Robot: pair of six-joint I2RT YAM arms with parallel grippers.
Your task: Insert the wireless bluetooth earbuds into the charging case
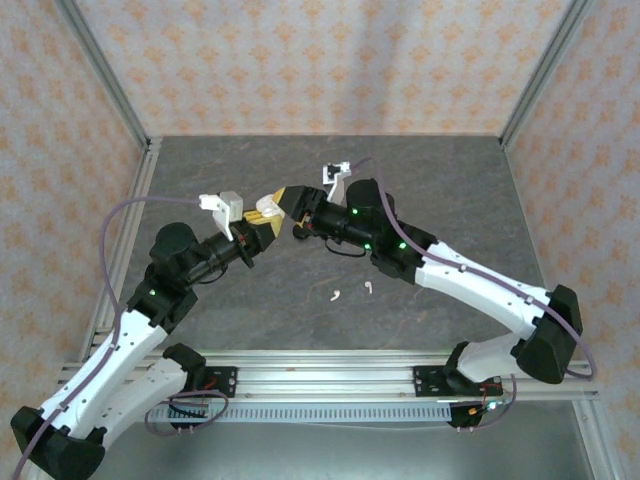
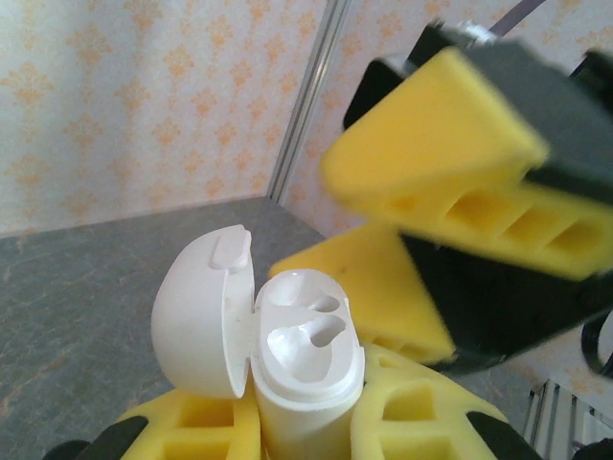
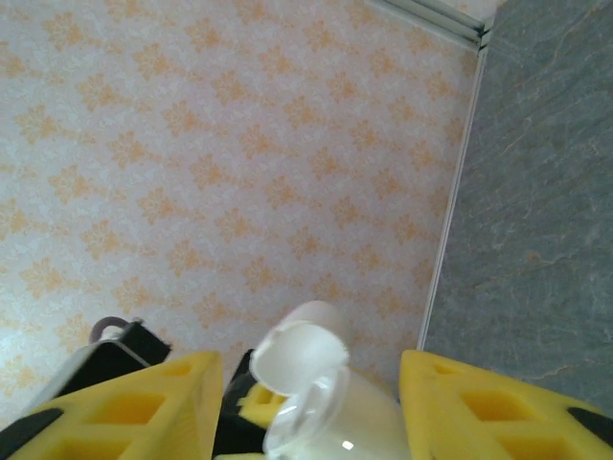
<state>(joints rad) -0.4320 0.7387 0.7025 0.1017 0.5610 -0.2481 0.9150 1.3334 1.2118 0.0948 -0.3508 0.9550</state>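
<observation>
Left wrist, charging case [image 2: 305, 383] open, both wells [image 2: 308, 337] empty

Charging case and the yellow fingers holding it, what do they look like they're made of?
The charging case looks like hard moulded plastic, smooth white with a slight sheen: soft highlights on the open lid, crisp earbud wells. The fingers look like matte yellow plastic or a rubbery material, possibly printed, judging by the open rectangular cells. The pictures don't settle which.
</observation>
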